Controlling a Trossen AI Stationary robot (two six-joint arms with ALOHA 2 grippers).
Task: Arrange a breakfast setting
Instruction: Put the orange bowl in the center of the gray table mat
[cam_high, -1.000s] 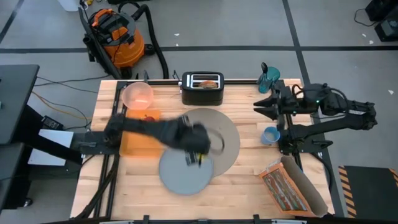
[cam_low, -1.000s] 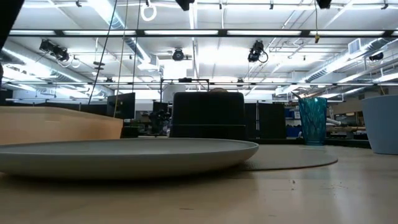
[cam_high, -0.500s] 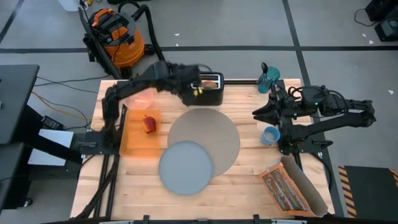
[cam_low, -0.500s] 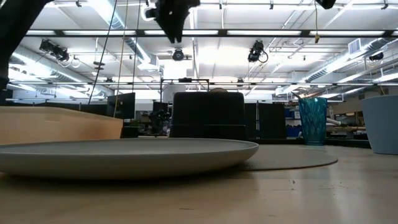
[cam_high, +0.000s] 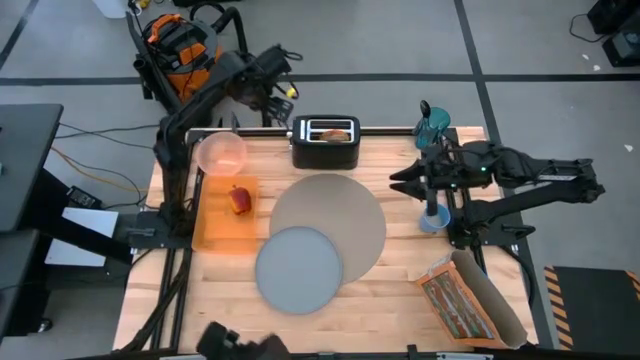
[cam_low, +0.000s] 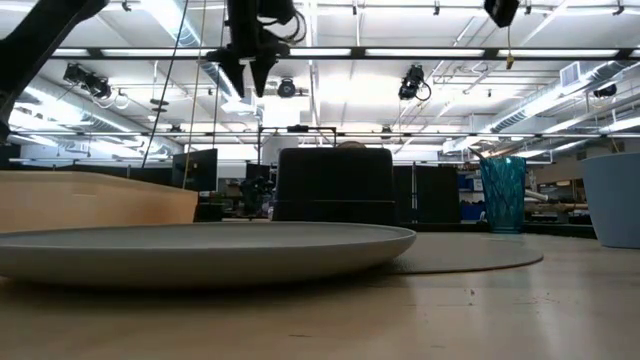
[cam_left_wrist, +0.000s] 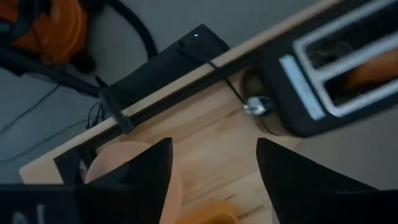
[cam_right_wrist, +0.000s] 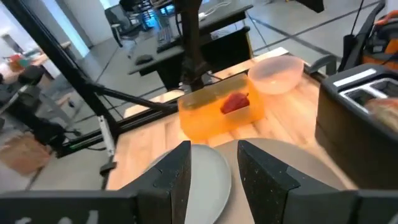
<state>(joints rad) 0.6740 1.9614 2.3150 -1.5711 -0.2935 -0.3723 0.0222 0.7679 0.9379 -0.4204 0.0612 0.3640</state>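
Left gripper (cam_high: 283, 80) raised beyond the table's far-left edge, fingers spread, holding nothing. Pink bowl (cam_high: 221, 153) at far left; just nearer, the orange tray (cam_high: 222, 218) lies flat with the red apple (cam_high: 240, 200) on it. Grey plate (cam_high: 299, 268) overlaps the near-left rim of the grey mat (cam_high: 335, 215) at centre. Toaster (cam_high: 325, 142) at far centre. Right gripper (cam_high: 400, 178) hovers just right of the mat, fingers apart, empty, with the blue cup (cam_high: 434, 219) below its arm.
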